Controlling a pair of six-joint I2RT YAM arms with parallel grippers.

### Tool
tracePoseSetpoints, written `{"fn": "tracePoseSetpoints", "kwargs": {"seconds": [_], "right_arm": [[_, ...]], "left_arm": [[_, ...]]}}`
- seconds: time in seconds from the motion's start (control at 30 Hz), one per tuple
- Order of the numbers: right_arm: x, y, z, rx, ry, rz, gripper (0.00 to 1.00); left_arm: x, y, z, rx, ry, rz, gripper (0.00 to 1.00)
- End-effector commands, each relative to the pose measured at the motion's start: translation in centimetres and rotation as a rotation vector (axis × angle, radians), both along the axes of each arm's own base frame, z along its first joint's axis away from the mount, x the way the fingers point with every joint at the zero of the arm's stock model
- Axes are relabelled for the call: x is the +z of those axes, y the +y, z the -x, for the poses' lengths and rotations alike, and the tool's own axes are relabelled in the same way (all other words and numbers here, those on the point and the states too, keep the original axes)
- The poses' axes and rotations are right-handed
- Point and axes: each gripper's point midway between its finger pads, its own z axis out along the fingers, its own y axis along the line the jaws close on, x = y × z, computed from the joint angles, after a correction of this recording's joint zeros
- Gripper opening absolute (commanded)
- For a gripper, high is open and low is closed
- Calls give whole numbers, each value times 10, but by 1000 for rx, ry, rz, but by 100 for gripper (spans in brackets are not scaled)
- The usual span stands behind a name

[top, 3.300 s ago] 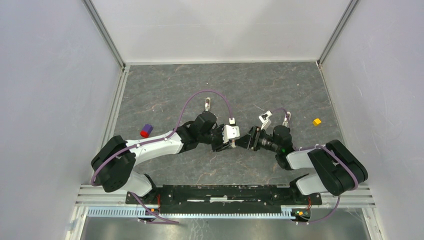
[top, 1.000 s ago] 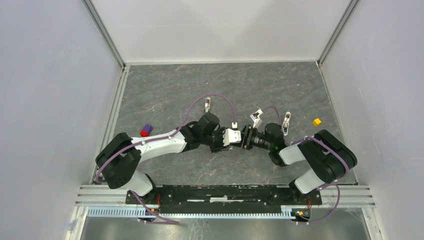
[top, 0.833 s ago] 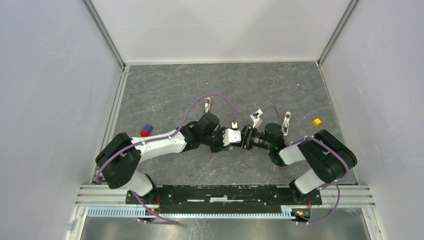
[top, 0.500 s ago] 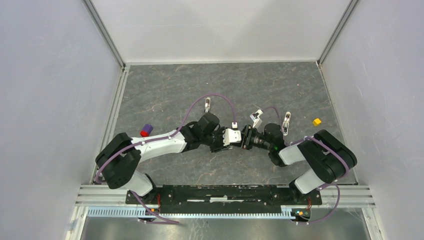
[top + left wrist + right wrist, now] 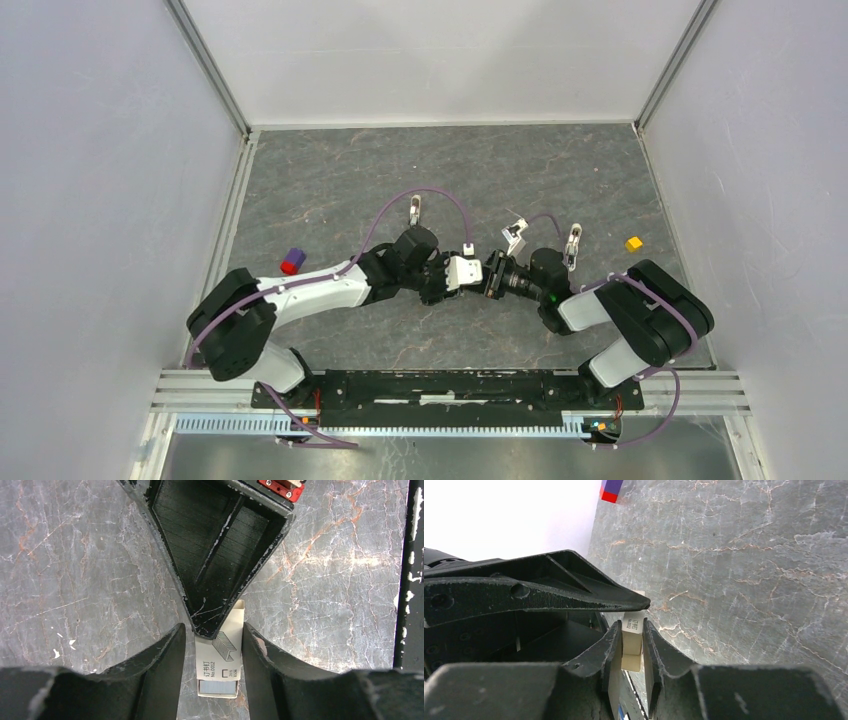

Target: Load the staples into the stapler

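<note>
Grey marbled stone tabletop (image 5: pixel 330 180) lies beneath both tools. Black left gripper (image 5: pixel 214 628) stands narrow around the small flat white staple box with dark print (image 5: pixel 218 667), with a sliver of gap on one side, so its grip cannot be told. Black right gripper (image 5: pixel 631 624) pinches the box's far end.

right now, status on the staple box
Right gripper shut on box. Left gripper straddles it, grip unclear. Purple block and yellow cube well off.
</note>
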Motion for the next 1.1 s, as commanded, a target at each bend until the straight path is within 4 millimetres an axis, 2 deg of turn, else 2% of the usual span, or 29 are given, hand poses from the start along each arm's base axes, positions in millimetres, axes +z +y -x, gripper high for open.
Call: {"fn": "tracePoseSetpoints", "kwargs": {"seconds": [0.0, 0.2, 0.4, 0.77, 0.93, 1.07], "right_arm": [[19, 5, 3, 27, -57, -64, 24], [25, 5, 6, 35, -67, -89, 24], [25, 4, 6, 35, -66, -91, 24], [29, 4, 6, 32, -69, -102, 24], [30, 5, 5, 30, -68, -108, 24], [29, 4, 5, 27, -65, -109, 25]], "left_arm": [[21, 1, -7, -16, -86, 10, 55], [12, 23, 8, -84, -63, -107, 73], [12, 36, 4, -73, -82, -177, 75], [16, 33, -4, -49, -127, -156, 60], [17, 33, -7, -35, -151, -139, 48], [18, 36, -8, -22, -169, -133, 46]]}}
